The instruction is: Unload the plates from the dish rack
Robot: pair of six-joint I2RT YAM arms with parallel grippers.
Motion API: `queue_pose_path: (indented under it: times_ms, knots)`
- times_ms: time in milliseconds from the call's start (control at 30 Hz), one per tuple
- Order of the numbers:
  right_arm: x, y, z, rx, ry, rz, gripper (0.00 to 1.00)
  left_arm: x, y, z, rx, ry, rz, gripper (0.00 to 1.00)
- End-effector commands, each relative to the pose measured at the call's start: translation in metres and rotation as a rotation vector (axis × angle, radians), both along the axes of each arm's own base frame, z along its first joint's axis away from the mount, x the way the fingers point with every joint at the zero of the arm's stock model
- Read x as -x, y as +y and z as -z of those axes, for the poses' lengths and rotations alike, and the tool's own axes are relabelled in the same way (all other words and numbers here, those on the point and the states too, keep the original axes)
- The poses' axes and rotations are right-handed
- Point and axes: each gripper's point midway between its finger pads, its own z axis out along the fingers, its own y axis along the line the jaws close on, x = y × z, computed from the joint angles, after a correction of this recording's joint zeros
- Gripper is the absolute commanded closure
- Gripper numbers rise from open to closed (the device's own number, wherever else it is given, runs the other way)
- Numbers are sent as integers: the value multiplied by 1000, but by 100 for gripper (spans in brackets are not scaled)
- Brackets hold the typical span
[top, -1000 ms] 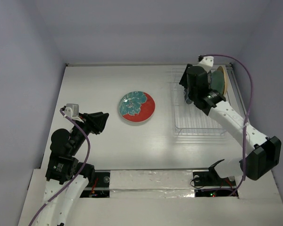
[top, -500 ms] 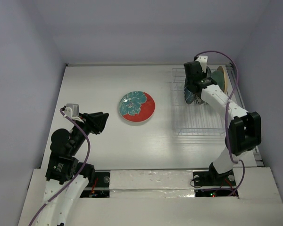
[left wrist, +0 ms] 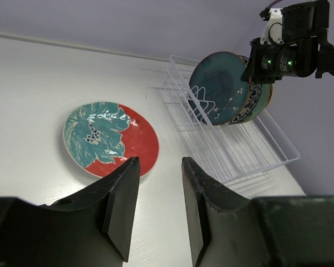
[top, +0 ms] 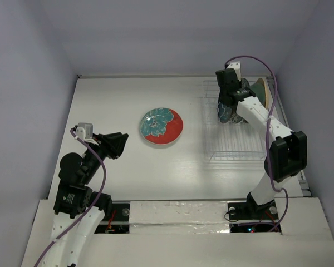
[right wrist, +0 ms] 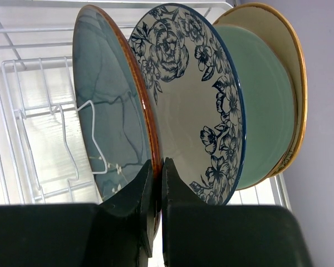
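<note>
Top external view, left to right. Left gripper [top: 114,146] hangs over the table [top: 111,100], jaws apart, empty. Red-and-teal plate [top: 161,127] lies flat on the table, already out. Dish rack [top: 234,142] sits to its right, four plates [left wrist: 234,89] on edge at its far end. Right gripper [right wrist: 157,167] is clamped on the rim of the dark teal plate [right wrist: 108,111], outermost of the row; blue-flowered plate [right wrist: 195,100] stands just behind it. Judgement: lift in the plate's own plane, straight up out of the rack.
</note>
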Motion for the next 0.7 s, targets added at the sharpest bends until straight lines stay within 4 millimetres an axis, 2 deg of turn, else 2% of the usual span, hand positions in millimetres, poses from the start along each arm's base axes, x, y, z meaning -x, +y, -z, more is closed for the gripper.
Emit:
queue_pose_path:
  times_ms: [0,67,233,333,400,500,567,633,667]
  knots:
    - [1,-6,-100,-48,-261,45,100,1,0,-10,13,-43,1,67]
    - [5,-12,-114,-28,-282,62,100,1,1,-11,14,-44,-1,67]
    - [23,-17,-167,-23,-385,85,100,2,1,-11,15,-45,-1,67]
    - [33,-24,-187,1,-411,88,100,2,1,-12,16,-48,-1,67]
    - [37,-23,-193,-1,-425,91,100,2,1,-11,16,-47,1,67]
    - [55,-22,-208,-38,-472,99,100,2,1,-12,16,-48,-1,67]
    - [67,-15,-221,-135,-544,67,100,2,1,-12,18,-50,-2,67]
    - [72,4,-225,-255,-584,-19,100,2,1,-12,18,-47,-2,67]
    - [69,30,-225,-379,-595,-142,100,2,1,-11,19,-47,-2,67]
